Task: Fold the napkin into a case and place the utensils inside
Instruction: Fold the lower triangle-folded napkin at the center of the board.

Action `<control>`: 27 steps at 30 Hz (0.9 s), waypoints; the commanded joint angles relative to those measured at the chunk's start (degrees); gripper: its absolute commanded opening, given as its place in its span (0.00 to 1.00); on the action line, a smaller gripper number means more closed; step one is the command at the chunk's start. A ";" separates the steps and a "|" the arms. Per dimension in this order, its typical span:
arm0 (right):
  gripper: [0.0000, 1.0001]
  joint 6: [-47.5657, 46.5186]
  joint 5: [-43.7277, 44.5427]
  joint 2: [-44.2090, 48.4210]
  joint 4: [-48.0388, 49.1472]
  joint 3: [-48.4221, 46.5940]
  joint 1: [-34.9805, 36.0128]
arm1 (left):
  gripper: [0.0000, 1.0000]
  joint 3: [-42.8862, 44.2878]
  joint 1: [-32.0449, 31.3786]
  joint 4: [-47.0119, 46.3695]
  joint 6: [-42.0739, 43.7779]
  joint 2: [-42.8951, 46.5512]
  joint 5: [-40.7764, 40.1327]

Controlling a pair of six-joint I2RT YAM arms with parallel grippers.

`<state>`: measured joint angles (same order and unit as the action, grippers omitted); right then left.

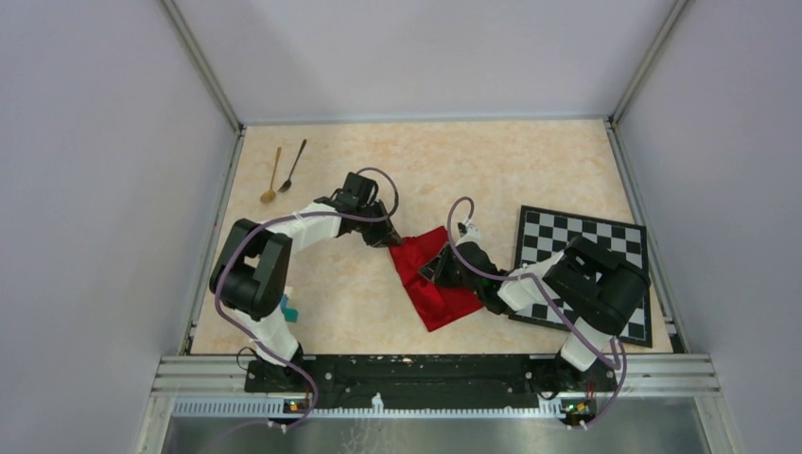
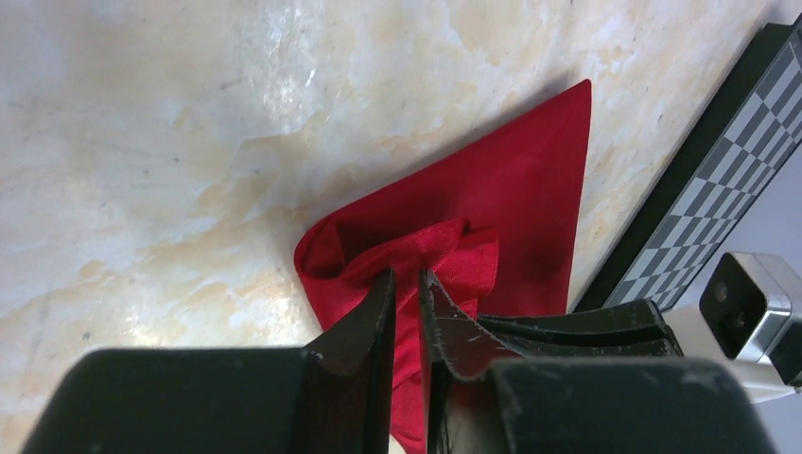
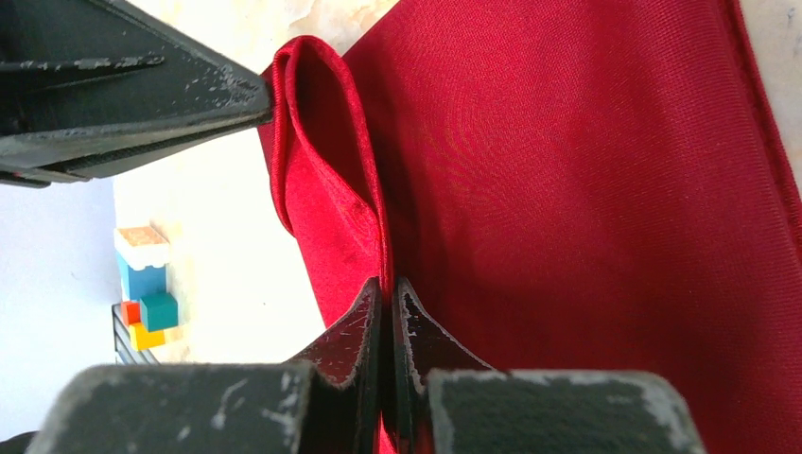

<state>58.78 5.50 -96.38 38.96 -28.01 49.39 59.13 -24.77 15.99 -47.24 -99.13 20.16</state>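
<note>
On marbled tabletop (image 1: pixel 473 170), folded satiny red napkin (image 1: pixel 427 288)

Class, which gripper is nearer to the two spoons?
Left. The left gripper is at the napkin on the side facing the spoons; the right gripper grips it farther off, toward the chequered mat.

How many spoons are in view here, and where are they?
2. The gold spoon and the black spoon lie side by side near the far left corner of the table, away from the red napkin. Neither wrist view shows a spoon.
</note>
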 commanded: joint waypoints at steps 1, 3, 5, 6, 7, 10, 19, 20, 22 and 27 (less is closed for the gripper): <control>0.00 0.30 0.33 0.25 0.85 -0.55 0.05 | 0.18 2.88 -0.27 -3.45 -0.40 -2.46 0.77; 0.00 -0.20 0.06 0.10 0.71 -0.90 0.15 | 0.18 3.08 -0.25 -3.80 -0.39 -3.56 0.32; 0.00 -1.56 -0.53 0.26 0.61 -1.09 0.05 | 0.17 2.94 -0.24 -4.10 -0.49 -4.76 -0.10; 0.00 -2.45 -0.64 0.33 0.11 -1.57 0.10 | 0.16 2.80 -0.27 -4.35 -0.51 -5.26 -0.42; 0.00 -3.31 -0.62 0.51 -1.58 -2.38 0.10 | 0.16 2.56 -0.27 -4.62 -0.51 -5.66 -0.71; 0.00 -6.11 -1.45 0.91 -4.25 -4.33 0.14 | 0.13 1.86 -0.12 -4.65 -0.49 -6.83 -1.68; 0.08 -10.65 -3.69 0.65 -10.01 -7.88 -0.12 | 0.12 -0.58 0.14 -4.92 -0.33 -5.92 -3.21; 0.14 -12.04 -2.92 1.51 -14.23 -9.41 -0.23 | 0.12 -0.64 0.23 -4.91 -0.23 -6.04 -3.20; 0.27 -16.47 -2.06 4.02 -22.24 -12.48 -0.75 | 0.12 -0.83 0.33 -4.83 -0.07 -6.26 -3.13; 0.51 -30.59 -2.14 12.09 -32.68 -15.04 -1.09 | 0.11 -1.42 0.34 -5.09 0.22 -6.47 -2.59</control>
<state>41.06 3.70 -91.59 14.68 -40.56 48.80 59.59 -24.69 10.94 -48.10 -105.54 20.01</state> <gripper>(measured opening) 0.448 0.113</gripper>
